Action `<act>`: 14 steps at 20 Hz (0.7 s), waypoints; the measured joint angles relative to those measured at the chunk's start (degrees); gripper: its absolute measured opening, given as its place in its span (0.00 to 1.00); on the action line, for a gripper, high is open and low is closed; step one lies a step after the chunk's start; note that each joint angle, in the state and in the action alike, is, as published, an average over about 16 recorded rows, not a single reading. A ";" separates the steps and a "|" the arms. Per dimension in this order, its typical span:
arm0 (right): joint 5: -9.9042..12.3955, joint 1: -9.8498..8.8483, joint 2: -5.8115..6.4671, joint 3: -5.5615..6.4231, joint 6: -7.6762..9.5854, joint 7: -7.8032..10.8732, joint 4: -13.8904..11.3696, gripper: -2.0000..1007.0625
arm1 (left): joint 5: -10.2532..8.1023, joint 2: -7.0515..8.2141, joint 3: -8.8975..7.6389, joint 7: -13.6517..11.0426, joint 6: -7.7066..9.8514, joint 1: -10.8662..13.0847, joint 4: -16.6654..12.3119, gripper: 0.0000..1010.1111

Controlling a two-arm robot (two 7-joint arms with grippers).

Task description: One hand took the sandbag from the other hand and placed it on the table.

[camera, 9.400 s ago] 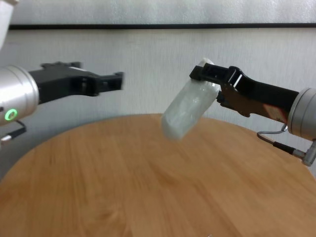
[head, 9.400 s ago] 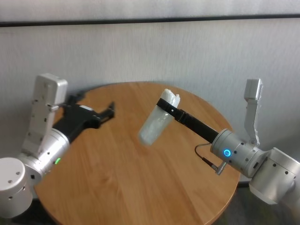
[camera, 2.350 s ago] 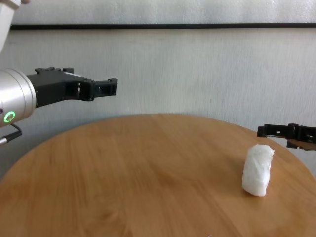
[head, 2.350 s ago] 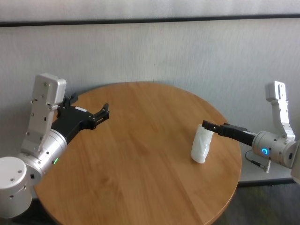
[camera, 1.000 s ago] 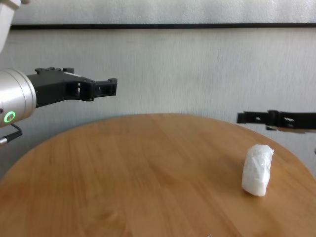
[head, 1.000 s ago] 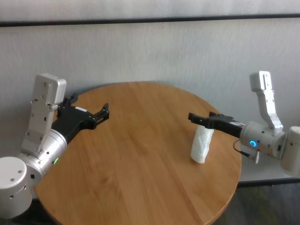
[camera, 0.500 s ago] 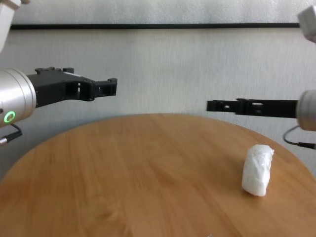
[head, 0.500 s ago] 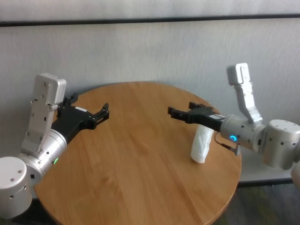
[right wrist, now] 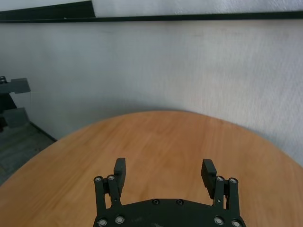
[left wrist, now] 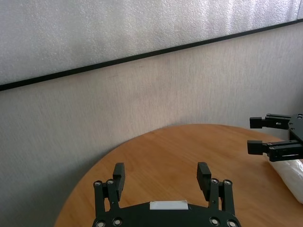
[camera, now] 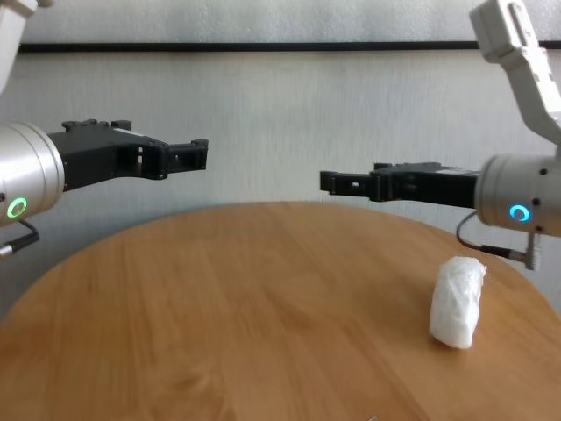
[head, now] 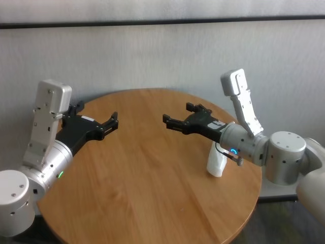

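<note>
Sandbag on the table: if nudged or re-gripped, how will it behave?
The sandbag looks lumpy and crinkled, so it would probably deform rather than stay stiff. Its shiny skin may be slippery. It lies on its long side on the table, so a push likely slides or rolls it.

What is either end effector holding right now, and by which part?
Nothing. Both the left end effector and the right end effector are open and empty above the table; the sandbag lies there untouched.

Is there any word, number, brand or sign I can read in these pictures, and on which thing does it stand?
None can be read.
A small white label on the left hand looks blank.
The right hand, the sandbag and the table show no text.
The green and blue lights on the wrists are plain rings.
</note>
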 joint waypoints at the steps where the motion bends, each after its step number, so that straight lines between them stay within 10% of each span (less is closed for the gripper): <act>1: -0.54 0.15 -0.31 -0.17 -0.58 0.07 0.25 0.99 | 0.00 0.00 0.00 0.00 0.00 0.00 0.00 0.99; 14: -3.57 2.84 -4.81 -0.36 -3.30 1.94 4.89 0.99 | 0.00 0.00 0.00 0.00 0.00 0.00 0.00 0.99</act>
